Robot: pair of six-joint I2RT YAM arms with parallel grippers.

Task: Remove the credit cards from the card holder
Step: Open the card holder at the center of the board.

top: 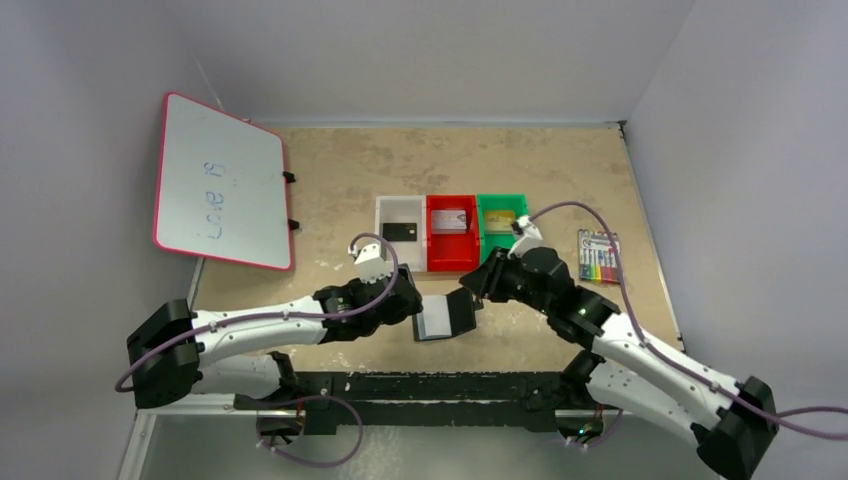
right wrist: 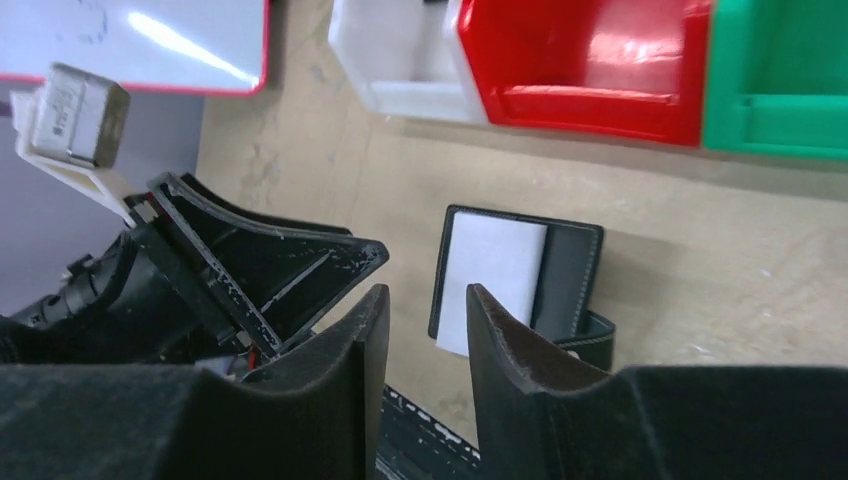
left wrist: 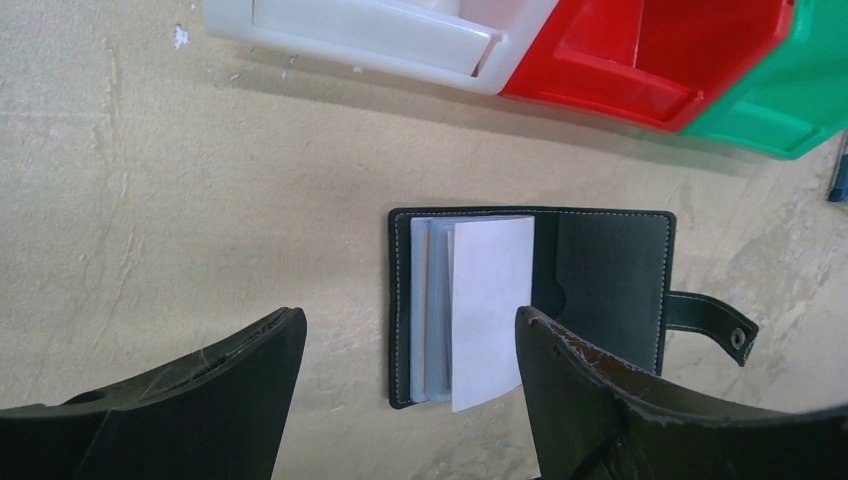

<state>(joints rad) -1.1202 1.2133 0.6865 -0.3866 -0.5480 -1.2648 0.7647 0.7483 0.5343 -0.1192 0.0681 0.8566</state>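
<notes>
The black card holder (top: 446, 318) lies open on the table between both grippers, a white sheet (left wrist: 490, 305) over its grey-blue leaves, its strap tab (left wrist: 712, 322) out to the right. It also shows in the right wrist view (right wrist: 570, 268). A black card (top: 400, 231) lies in the white bin, a silver-grey card (top: 450, 220) in the red bin, a gold-tan card (top: 500, 221) in the green bin. My left gripper (left wrist: 408, 315) is open and empty just above the holder's left half. My right gripper (right wrist: 425, 300) is open by a narrow gap, empty, hovering near the holder.
The white bin (top: 384, 250), red bin (top: 452, 262) and green bin (top: 502, 202) stand in a row just beyond the holder. A clear pack of coloured markers (top: 598, 256) lies to the right. A red-framed whiteboard (top: 220, 180) leans at the left.
</notes>
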